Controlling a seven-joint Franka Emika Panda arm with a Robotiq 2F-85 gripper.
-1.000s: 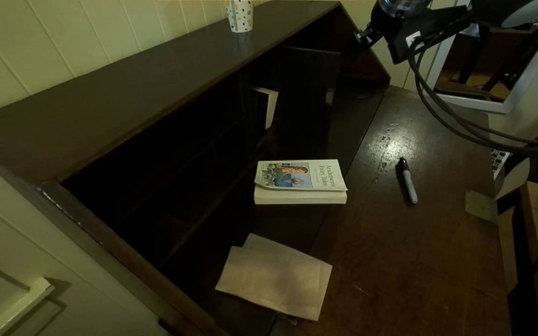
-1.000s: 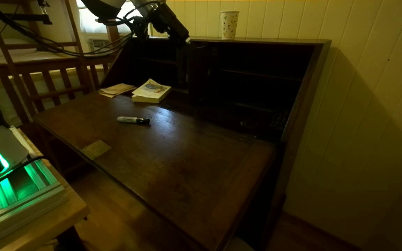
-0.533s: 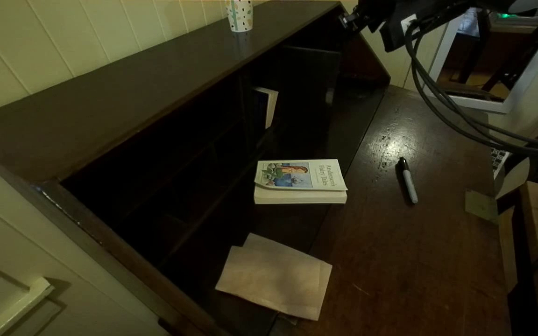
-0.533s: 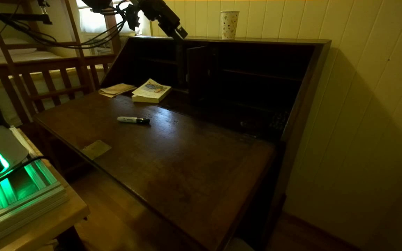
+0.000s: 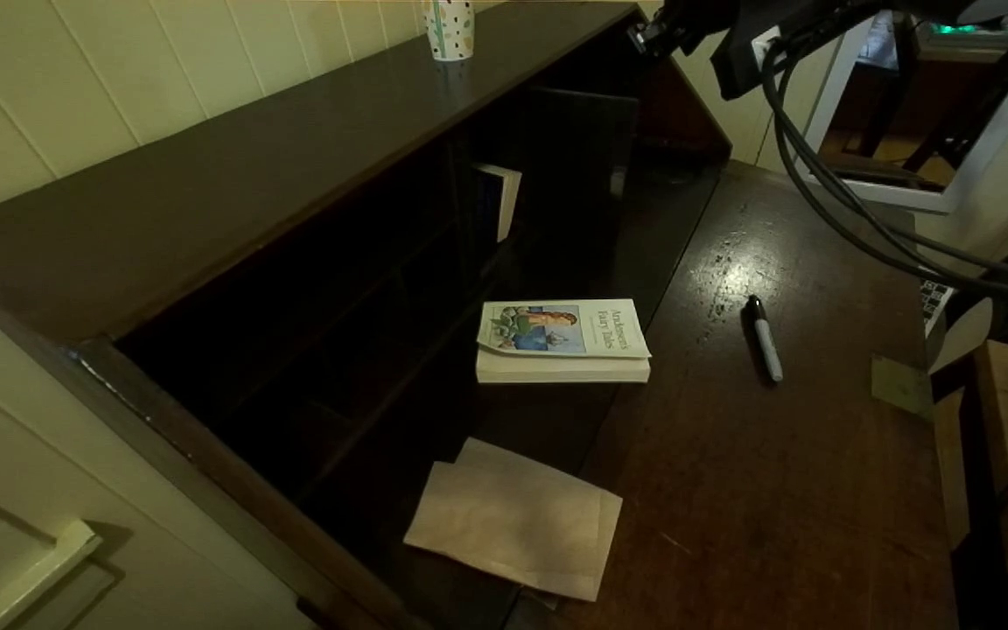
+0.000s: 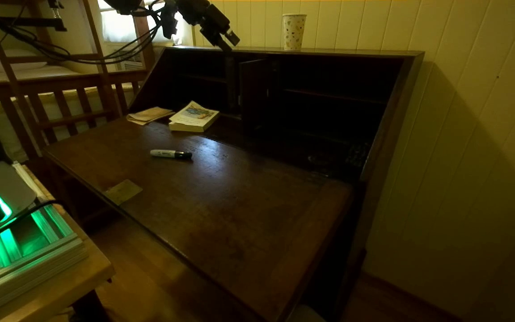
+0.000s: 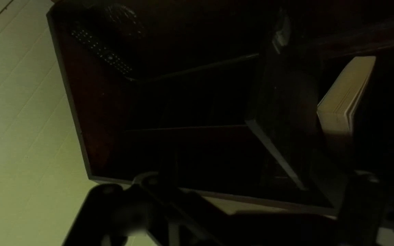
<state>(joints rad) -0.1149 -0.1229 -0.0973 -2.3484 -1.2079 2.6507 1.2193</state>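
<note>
My gripper (image 6: 229,42) hangs high by the upper edge of a dark wooden desk hutch, also seen in an exterior view at the top as the gripper (image 5: 641,37). Its jaws stand wide apart with nothing between them. In the wrist view the fingers (image 7: 363,201) are dark and blurred along the bottom. Nearest is a small cabinet door (image 7: 286,102), swung outward, seen in both exterior views as the door (image 6: 254,94). Behind it a book (image 7: 345,92) stands in a compartment, pages outward. I see no contact between gripper and door.
On the desktop (image 5: 775,490) lie a grey-and-black marker (image 5: 765,339), a fairy-tale paperback (image 5: 556,337) and folded brown paper (image 5: 517,521). A spotted cup (image 6: 293,31) stands on the hutch top. A remote (image 7: 101,51) lies in the hutch corner. Cables (image 5: 828,210) droop from the arm.
The gripper has risen and shifted a little left in both exterior views, mostly in the earlier half second. It has also turned, so both fingers now show apart. The desk items have stayed put.
</note>
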